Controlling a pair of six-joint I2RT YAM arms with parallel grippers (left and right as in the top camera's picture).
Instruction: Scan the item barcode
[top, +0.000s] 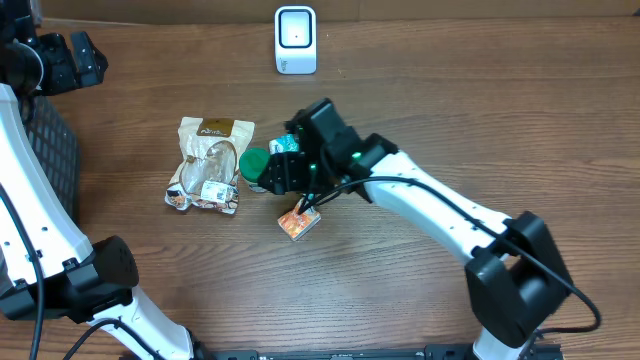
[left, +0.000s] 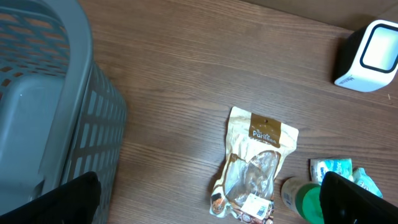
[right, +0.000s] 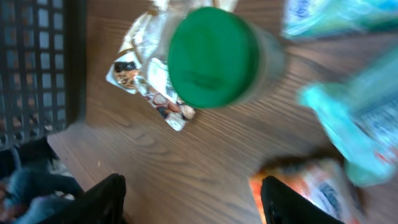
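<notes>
A white barcode scanner (top: 295, 40) stands at the far edge of the table, also seen as scanner (left: 370, 56). Several items lie mid-table: a clear snack bag (top: 210, 163), a green-lidded jar (top: 255, 165), a teal packet (top: 285, 145) and an orange packet (top: 299, 222). My right gripper (top: 288, 178) hovers over the jar and packets. In the right wrist view the right gripper (right: 193, 202) is open with bare wood between its fingers; the green lid (right: 211, 56) lies ahead and the orange packet (right: 311, 186) sits beside the right finger. My left gripper (left: 211, 205) is open and holds nothing.
A grey slatted basket (left: 43, 106) stands at the table's left side, close to the left arm. The left gripper (top: 85, 55) is at the far left corner. A second teal packet (right: 360, 124) lies by the orange one.
</notes>
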